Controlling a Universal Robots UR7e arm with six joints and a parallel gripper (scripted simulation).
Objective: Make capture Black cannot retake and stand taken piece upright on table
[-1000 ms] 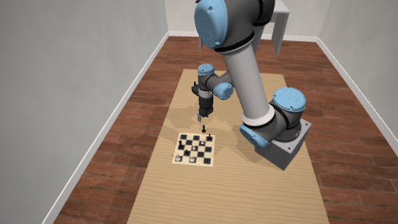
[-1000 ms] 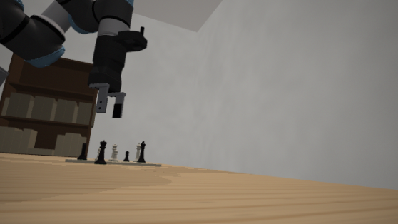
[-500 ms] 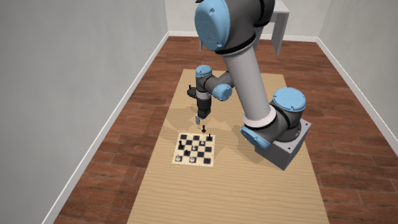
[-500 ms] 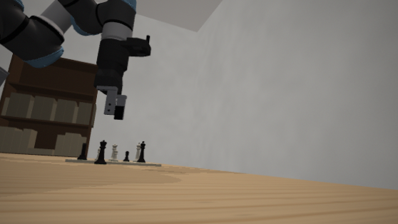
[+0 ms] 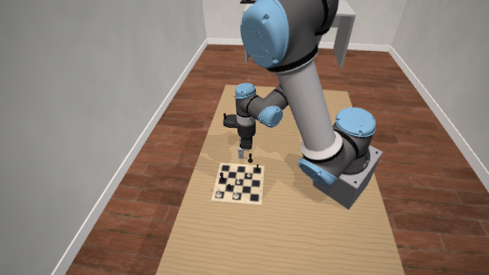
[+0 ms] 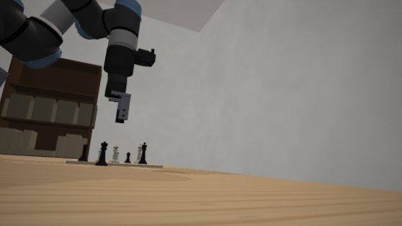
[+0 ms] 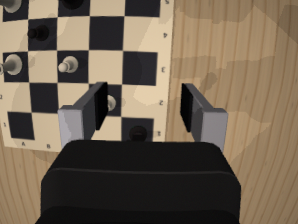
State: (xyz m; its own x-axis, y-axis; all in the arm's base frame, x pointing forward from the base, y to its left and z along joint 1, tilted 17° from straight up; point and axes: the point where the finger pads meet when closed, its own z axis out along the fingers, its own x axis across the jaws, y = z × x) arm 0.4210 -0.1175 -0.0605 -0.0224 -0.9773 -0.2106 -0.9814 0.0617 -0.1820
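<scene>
My gripper (image 5: pixel 244 154) (image 6: pixel 122 120) (image 7: pixel 144 97) is open and empty, high above the board's E edge. A tall black piece (image 5: pixel 250 158) (image 6: pixel 102 155) stands upright on the table beside that edge; it does not show in the wrist view. On the board (image 5: pixel 259 202) (image 7: pixel 169 55), a black piece (image 5: pixel 258 168) (image 7: pixel 138 133) stands on E1 and a white piece (image 5: pixel 249 175) (image 7: pixel 111 103) on D2, partly behind a finger. A white pawn (image 5: pixel 238 180) (image 7: pixel 69 65) is on C3, a black pawn (image 5: pixel 229 186) (image 6: pixel 127 157) (image 7: pixel 39 33) on B4.
A tall black piece (image 5: pixel 222 178) (image 6: pixel 143 155) (image 7: pixel 71 2) stands on C5. White pieces stand on A3 (image 5: pixel 236 195) and A5 (image 5: pixel 219 193). The arm's base (image 5: pixel 337 188) stands on the table (image 5: pixel 285 236), to the right of the board in the top view.
</scene>
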